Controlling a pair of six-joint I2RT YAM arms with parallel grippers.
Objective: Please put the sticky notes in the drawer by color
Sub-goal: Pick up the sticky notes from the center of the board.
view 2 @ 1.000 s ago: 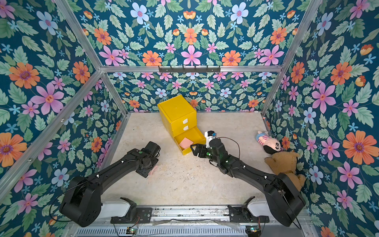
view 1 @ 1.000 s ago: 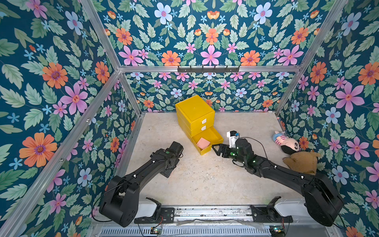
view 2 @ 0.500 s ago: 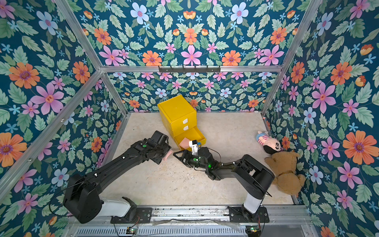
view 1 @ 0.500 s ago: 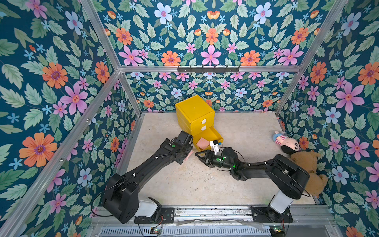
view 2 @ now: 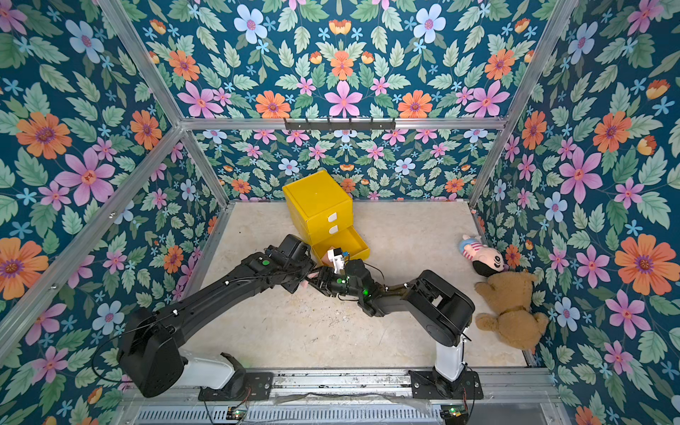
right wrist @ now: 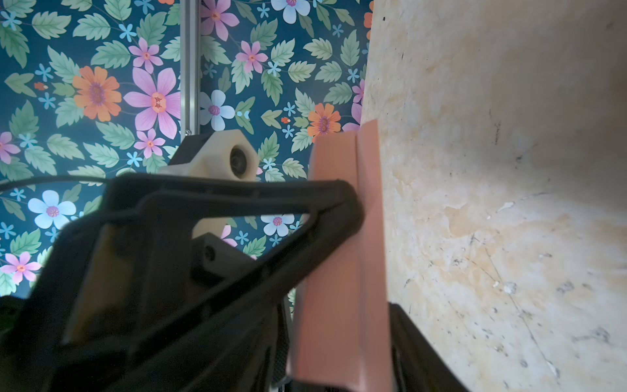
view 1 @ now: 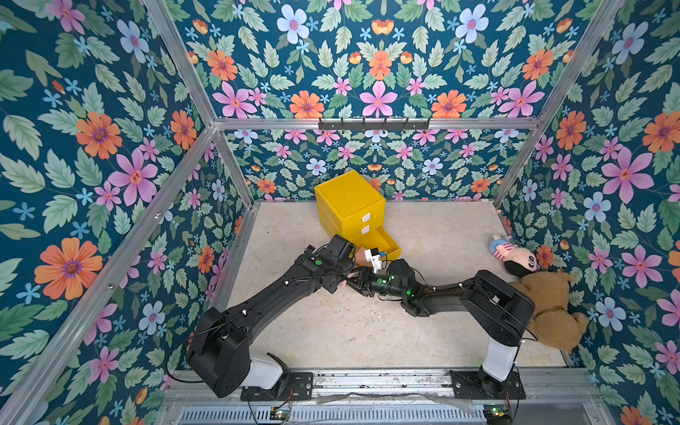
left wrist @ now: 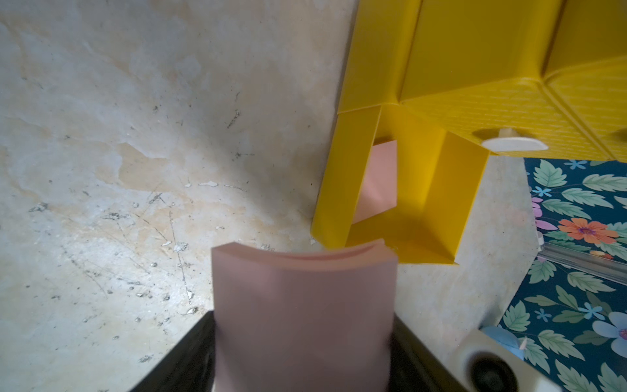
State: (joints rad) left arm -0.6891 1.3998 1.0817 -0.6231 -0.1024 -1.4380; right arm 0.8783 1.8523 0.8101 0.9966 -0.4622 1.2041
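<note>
- Reaching in from the near-left corner over the table point(view 1: 323, 331), the left arm ends just in front of the yellow cabinet.
- The left gripper point(left wrist: 302, 325) is clamped across a pink pad point(left wrist: 305, 288). A black finger sits at each side edge, the jaws stand wide to span it, and the pad bows slightly between them.
- The pink pad is held in the air just short of the near corner of the pulled-out drawer. In both top views only a sliver of it shows between the two grippers.
- The right gripper point(view 1: 354, 283) meets the left one tip to tip at that same pad.
- In the right wrist view the pad stands edge-on, with one of this gripper's fingers point(right wrist: 405, 339) right beside it. The other finger is hidden behind the left gripper, so I cannot tell whether the right gripper grips the pad or only brackets it.
- The yellow cabinet point(view 1: 349, 198) stands toward the back of the table, turned at an angle. Its upper two drawers are pushed in, with their white tabs point(view 1: 365, 218) showing.
- The bottom drawer point(view 1: 384, 241) is pulled out toward the arms.
- A second pink pad point(left wrist: 376, 180) lies inside the bottom drawer.
- A plush doll point(view 1: 513, 257) and a teddy bear point(view 1: 548, 305) lie against the right wall, touching each other and well apart from the cabinet.
</note>
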